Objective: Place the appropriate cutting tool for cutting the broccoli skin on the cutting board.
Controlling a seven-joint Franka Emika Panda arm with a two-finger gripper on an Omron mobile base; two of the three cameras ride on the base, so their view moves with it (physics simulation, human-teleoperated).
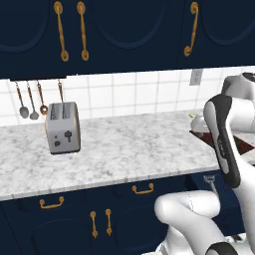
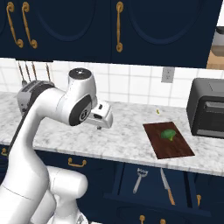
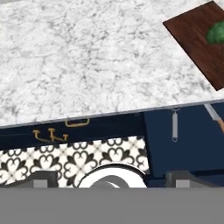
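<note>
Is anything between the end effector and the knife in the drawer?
Yes, the white marble counter: the end effector hovers over it, while the slender silvery-bladed knife lies lower, in the open dark blue drawer under its front edge. Nothing covers the knife.

No readable text, label, brand, number or sign appeared anywhere in these views. The boxy silver-grey toaster on the marble counter carried only small dark dials and knobs on its end face, with no legible marking. The dark grey toaster oven showed a plain front, and the white wall outlet plate on the tiled backsplash bore no lettering.
</note>
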